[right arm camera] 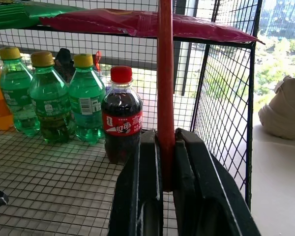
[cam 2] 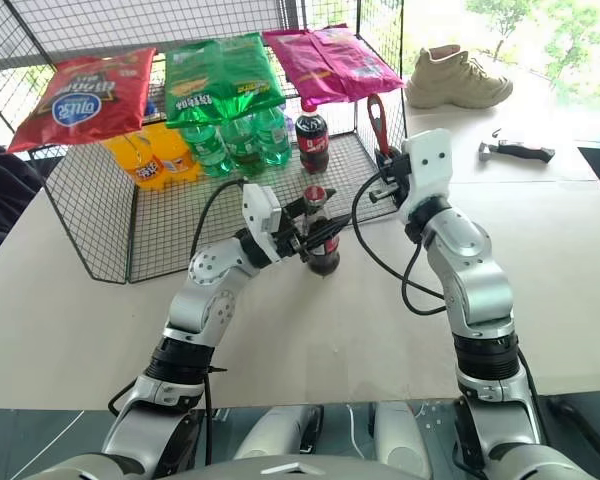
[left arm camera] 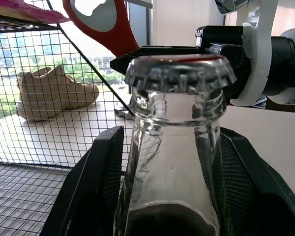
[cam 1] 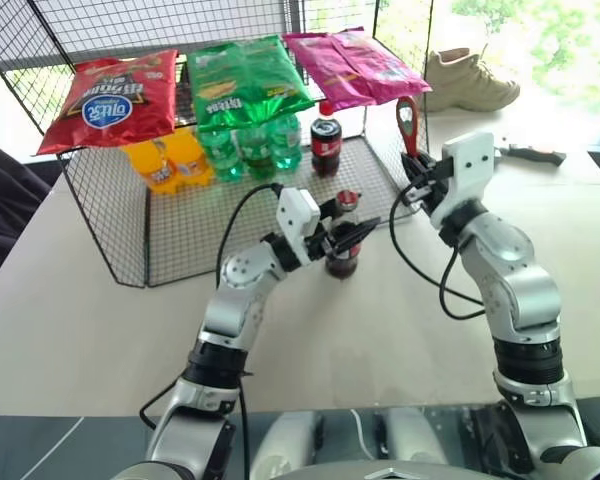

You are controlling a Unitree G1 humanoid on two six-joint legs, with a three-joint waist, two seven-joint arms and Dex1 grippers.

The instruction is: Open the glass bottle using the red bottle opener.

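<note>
1. Glass is hard and smooth, so the bottle can slip and can break if it tips over. I think it is a bit heavy for its size, because dark drink fills it.
2. The best place to hold it is low on the neck or around the body, under the cap, so the top stays free.
3. The left hand is around the bottle. Its black fingers sit on both sides of the neck, very close. I think it is gripping the bottle, but I cannot see if both fingers press on the glass.
4. The bottle is small and clear, with a red label and a thin neck. The metal cap has a bumpy edge and is still on.
5. The bottle stands up on the pale surface, just in front of the wire rack.
6. The opener is flat, stiff and red, with an oval ring at the top. It looks light and thin, so it could twist in a loose hold.
7. The right hand is closed on the thin handle, and the ring end points up. It is near the bottle, on its right, but not touching the cap.
8. I think the next job is to hook the ring under the cap's edge.
</note>
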